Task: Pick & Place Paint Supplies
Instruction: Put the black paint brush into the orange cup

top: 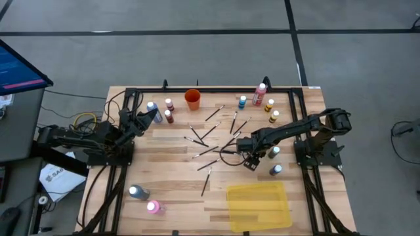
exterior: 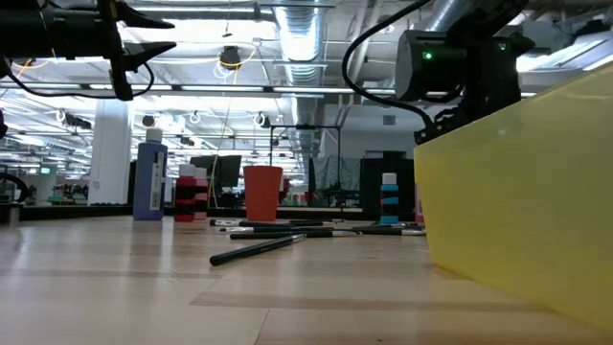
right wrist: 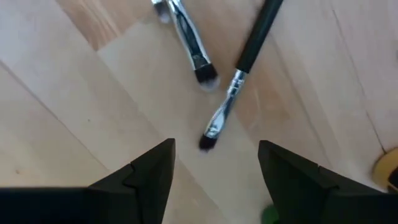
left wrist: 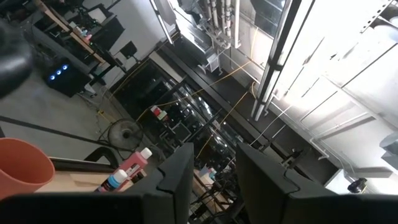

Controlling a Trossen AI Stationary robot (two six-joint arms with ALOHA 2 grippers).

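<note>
Brushes [top: 216, 147] lie scattered mid-tabletop [top: 170, 190], and our right hand [top: 249, 161] hangs over their right edge, fingers spread with nothing between them — two brush tips [right wrist: 211, 134] lie right below. We reckon it's lining up a pick, so next it needs to drop and pinch one slim handle. Our left hand [top: 139, 121] waits raised at the far left near some bottles [top: 168, 111], jaws partly apart and empty. Bottle labels are too small for us to read.

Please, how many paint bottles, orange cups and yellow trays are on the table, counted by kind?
Paint bottles: 11
Orange cup: 1
Yellow tray: 1
Total: 13
</note>
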